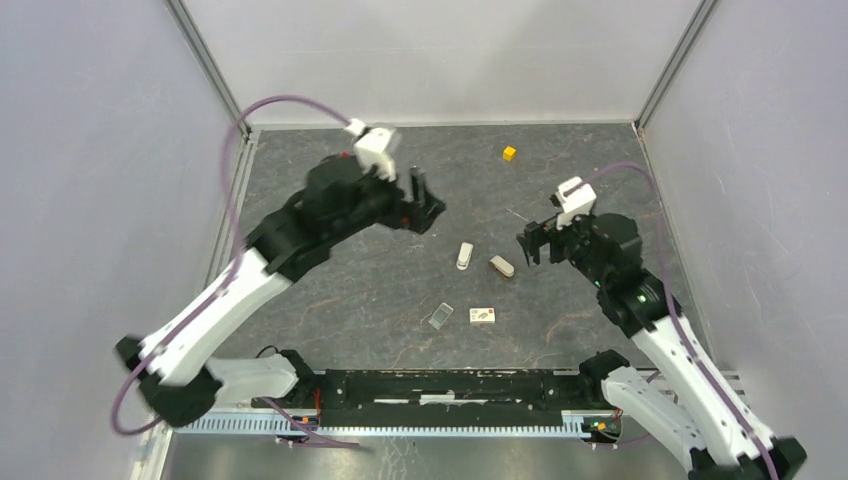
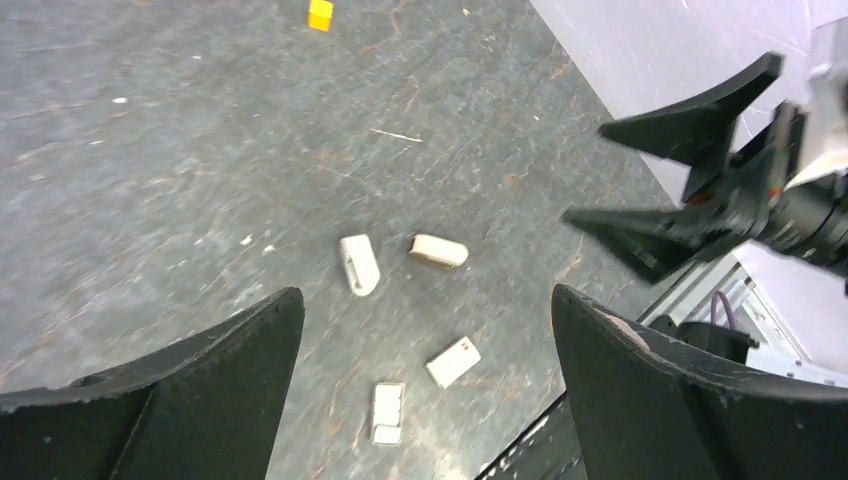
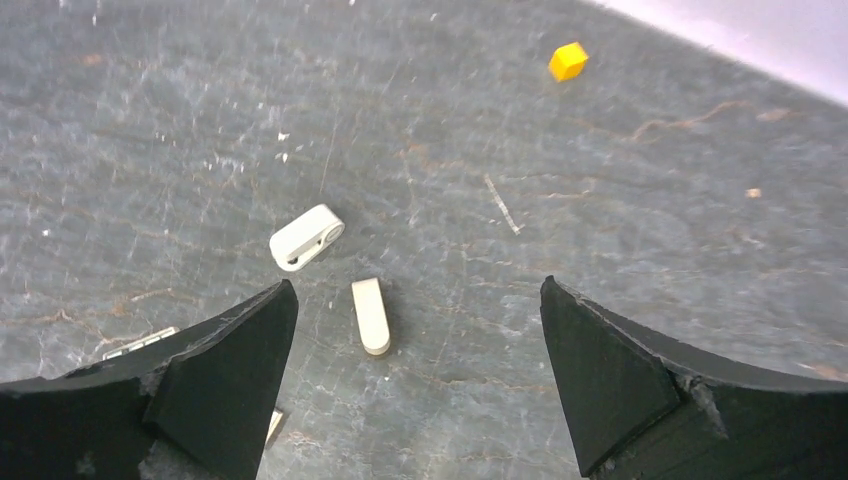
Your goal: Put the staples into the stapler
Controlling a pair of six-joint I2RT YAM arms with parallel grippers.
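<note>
The stapler [image 1: 465, 256] lies on the dark table as a small white piece with a grey slot [image 2: 359, 264] [image 3: 306, 238]. A separate cream piece [image 1: 501, 266] [image 2: 438, 250] [image 3: 371, 315] rests just right of it, not touching. Nearer the arms lie a flat clear tray [image 1: 441, 316] [image 2: 388, 412] with what look like the staples, and a small white box with a red mark [image 1: 483, 315] [image 2: 453, 361]. My left gripper [image 1: 425, 205] [image 2: 425, 295] hovers open and empty behind and left of the stapler. My right gripper [image 1: 535, 240] [image 3: 417, 284] hovers open and empty to its right.
A yellow cube [image 1: 509, 153] [image 2: 320, 14] [image 3: 567, 61] sits at the back of the table. A thin pale sliver [image 3: 501, 204] lies between the cube and the stapler. Grey walls close in the left, back and right sides. A black rail [image 1: 450, 385] runs along the near edge.
</note>
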